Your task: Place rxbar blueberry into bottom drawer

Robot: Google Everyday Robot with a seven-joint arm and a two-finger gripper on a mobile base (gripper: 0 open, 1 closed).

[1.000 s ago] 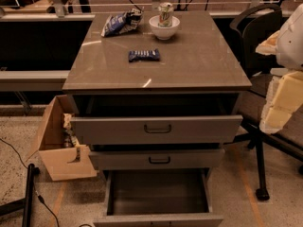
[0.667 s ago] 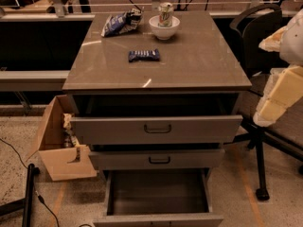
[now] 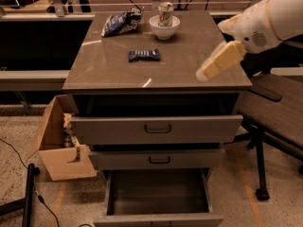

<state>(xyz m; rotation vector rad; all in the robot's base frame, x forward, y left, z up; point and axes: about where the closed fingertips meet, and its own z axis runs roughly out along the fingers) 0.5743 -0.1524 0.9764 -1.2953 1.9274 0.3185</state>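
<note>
One gripper, right of rxbar blueberry

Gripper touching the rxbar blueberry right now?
Apart. The camera view shows the gripper over the right side of the cabinet top, with bare surface plainly visible between it and the rxbar blueberry.

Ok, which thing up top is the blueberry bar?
On the grey cabinet top, look mid-surface, nearer than the white bowl. The flat dark blue wrapped bar lies there, smaller and flatter than the crumpled blue-and-white bag at the back; the cream gripper hovers near the right edge.
</note>
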